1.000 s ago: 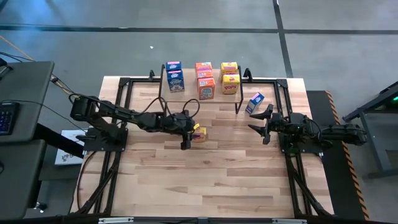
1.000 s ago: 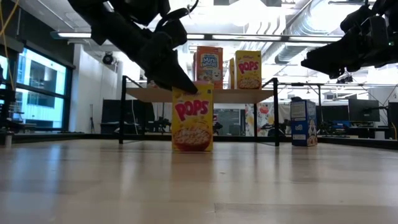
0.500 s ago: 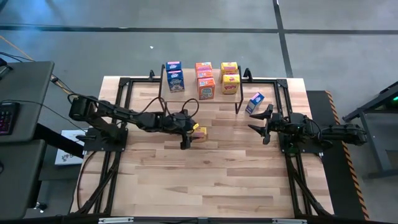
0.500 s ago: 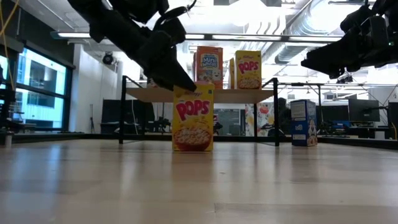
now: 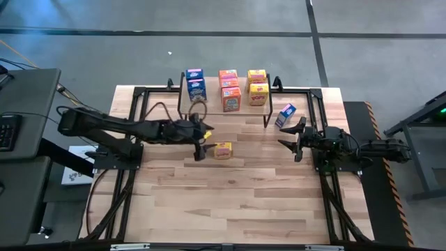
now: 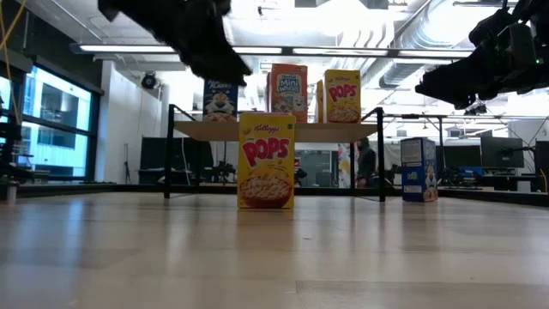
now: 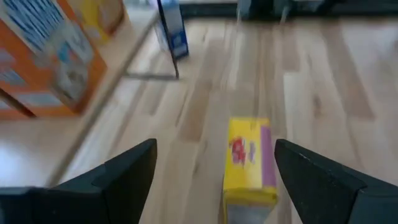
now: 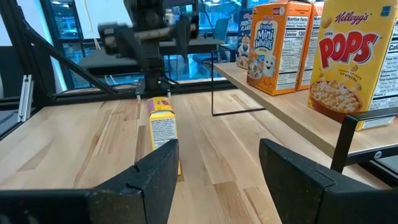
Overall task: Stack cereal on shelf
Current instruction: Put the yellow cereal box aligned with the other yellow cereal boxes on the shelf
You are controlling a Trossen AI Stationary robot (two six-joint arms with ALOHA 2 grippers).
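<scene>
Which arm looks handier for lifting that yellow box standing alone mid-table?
Left, probably: its open hand hovers right beside the yellow box, while the right hand waits farther off near a blue box.

Bench (image 5: 230, 202): light wood planks, dark metal frame along its edges.
Floor (image 5: 104, 49): grey, crossed by dark lines.
Desk (image 5: 21, 118): beside the bench, keyboard (image 5: 7, 132) on it.
Person (image 6: 367, 163): standing far behind the bench.

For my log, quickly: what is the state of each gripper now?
Left gripper: open, holding nothing, beside the yellow box.
Right gripper: open, holding nothing.
</scene>
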